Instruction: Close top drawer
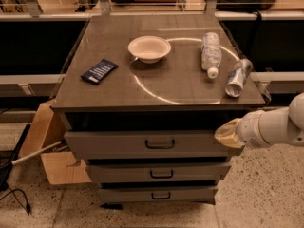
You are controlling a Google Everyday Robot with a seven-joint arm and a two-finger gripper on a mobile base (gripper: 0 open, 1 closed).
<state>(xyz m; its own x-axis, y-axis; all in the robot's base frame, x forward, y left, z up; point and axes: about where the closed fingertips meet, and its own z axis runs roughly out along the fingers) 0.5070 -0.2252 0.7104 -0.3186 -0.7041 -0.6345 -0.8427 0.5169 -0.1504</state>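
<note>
Arm level from right, gripper [227,133] against open top drawer [142,144] front corner

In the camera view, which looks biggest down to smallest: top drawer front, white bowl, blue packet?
1. top drawer front
2. white bowl
3. blue packet, only slightly smaller-looking than the bowl, which sits farther back.
The gripper is at the drawer front's right end.

Dim, warm overhead light. You see a glare arc [156,97] on the counter [102,95], deep shadow above the top drawer [109,144], and the tool [229,134] lit at its right end.
</note>
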